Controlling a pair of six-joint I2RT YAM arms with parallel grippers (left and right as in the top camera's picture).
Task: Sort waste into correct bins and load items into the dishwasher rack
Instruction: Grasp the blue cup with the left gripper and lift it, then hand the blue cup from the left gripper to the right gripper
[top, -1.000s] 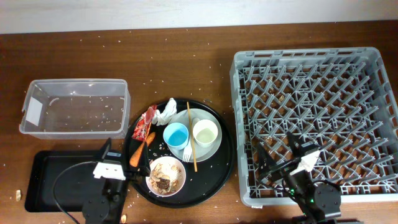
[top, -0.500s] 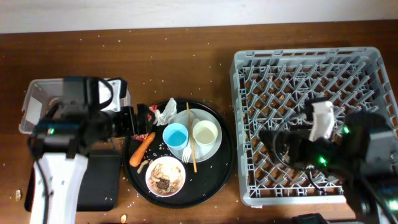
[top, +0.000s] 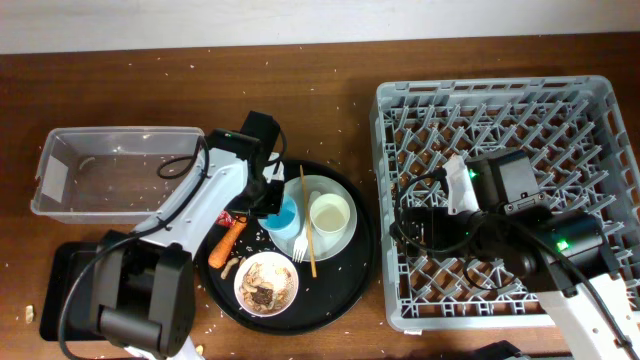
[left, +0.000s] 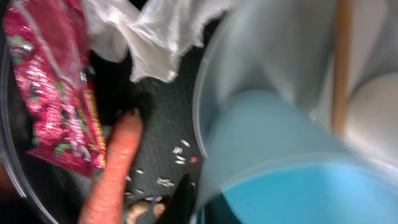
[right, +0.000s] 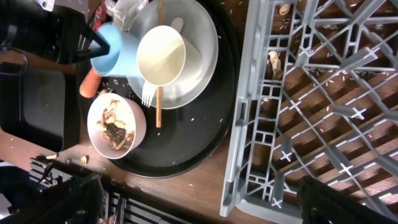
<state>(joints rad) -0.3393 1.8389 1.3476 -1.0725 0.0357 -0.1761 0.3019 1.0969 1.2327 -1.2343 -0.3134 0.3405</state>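
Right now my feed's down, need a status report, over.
Left hand at rim of light blue cup, grip unclear. Right hand open, empty, over dishwasher rack. Chopstick and fork lie close beside cup.

My overhead camera looks straight down from high up and takes in the whole table: tub far left, black tray near left, round tray in the middle, rack on the right. My left wrist camera points down from very near, close enough that the picture blurs. It holds the blue cup, wrapper, tissue, carrot and a bit of chopstick, turned the same way as from overhead. My right wrist camera sits higher, over the rack's near left corner, facing down. It shares the blue cup with both other views, and the round tray and the rack's left part with the overhead.
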